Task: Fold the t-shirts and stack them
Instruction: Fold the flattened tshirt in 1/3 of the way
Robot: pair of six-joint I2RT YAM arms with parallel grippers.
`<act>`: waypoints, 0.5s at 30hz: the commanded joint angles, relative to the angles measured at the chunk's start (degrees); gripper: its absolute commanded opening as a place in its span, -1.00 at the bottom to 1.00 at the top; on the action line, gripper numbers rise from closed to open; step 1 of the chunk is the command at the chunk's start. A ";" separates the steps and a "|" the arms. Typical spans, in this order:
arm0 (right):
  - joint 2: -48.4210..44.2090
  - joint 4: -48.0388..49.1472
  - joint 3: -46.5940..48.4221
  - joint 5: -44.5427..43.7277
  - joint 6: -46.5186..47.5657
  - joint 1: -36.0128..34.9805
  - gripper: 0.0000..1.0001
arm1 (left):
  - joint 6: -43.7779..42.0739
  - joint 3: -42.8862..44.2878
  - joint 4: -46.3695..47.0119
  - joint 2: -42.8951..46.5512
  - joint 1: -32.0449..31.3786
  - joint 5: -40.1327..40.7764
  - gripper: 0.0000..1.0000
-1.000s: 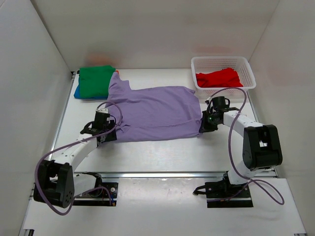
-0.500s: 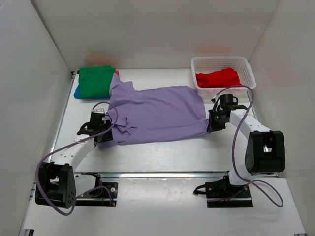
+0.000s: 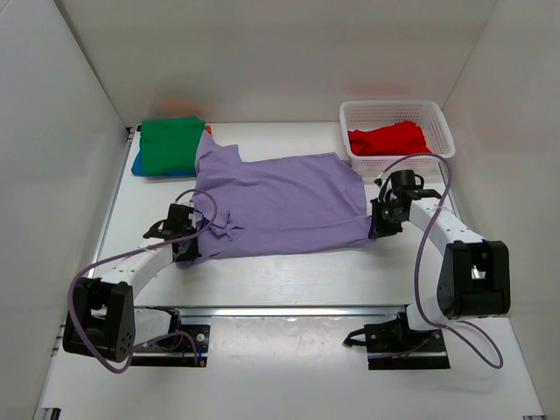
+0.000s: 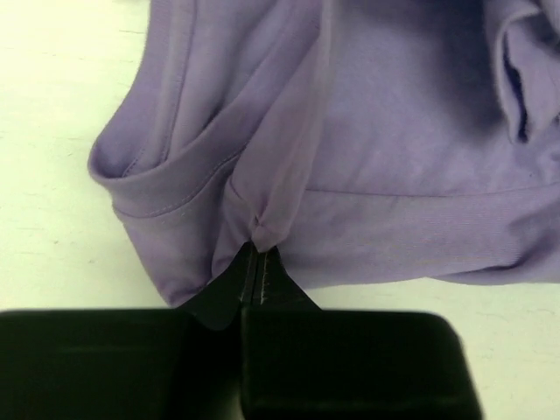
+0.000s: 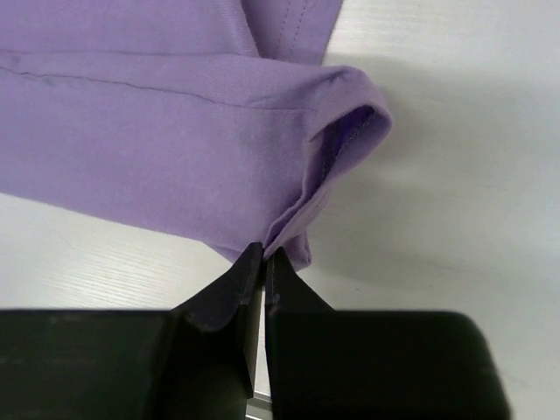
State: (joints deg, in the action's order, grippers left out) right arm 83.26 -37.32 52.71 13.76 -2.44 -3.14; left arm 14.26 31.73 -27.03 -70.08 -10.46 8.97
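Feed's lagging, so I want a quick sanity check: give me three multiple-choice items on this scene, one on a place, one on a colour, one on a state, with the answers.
1. Where does the red t-shirt lie?
A. in the white basket
B. on a shelf
C. on the floor

2. Which colour tops the folded stack?
A. blue
B. green
C. orange

3. How do the left gripper and right gripper stand?
A. both open
B. both shut on the lavender t-shirt
C. one open, one shut

Answers: 1 A, red cloth fills the basket. 2 B, green lies uppermost, blue showing beneath. 3 B, each wrist view shows fingertips pinched on a lavender edge.
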 commanded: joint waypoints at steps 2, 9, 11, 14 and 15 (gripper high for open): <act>-2.49 -3.28 1.52 -1.98 5.85 2.95 -0.99 | -5.10 3.60 -2.59 3.63 1.57 1.75 -1.00; -6.26 -6.36 0.65 -3.03 10.43 4.37 -1.00 | -11.80 5.54 -5.92 6.80 6.14 5.00 -1.00; -7.67 -7.15 -0.58 -3.65 11.05 3.49 -1.00 | -13.73 5.63 -6.98 7.06 6.50 5.70 -1.00; -10.31 -9.07 -2.78 -3.57 11.93 2.18 -1.00 | -16.61 5.89 -8.04 8.99 6.85 6.32 -1.00; -11.45 -9.35 -3.05 -3.65 12.36 2.26 -0.99 | -16.90 5.89 -8.04 9.44 7.12 5.89 -1.00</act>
State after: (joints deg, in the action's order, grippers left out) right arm 75.00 -43.99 51.03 12.38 7.01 -0.25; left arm 1.89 35.83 -33.10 -63.83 -4.29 11.84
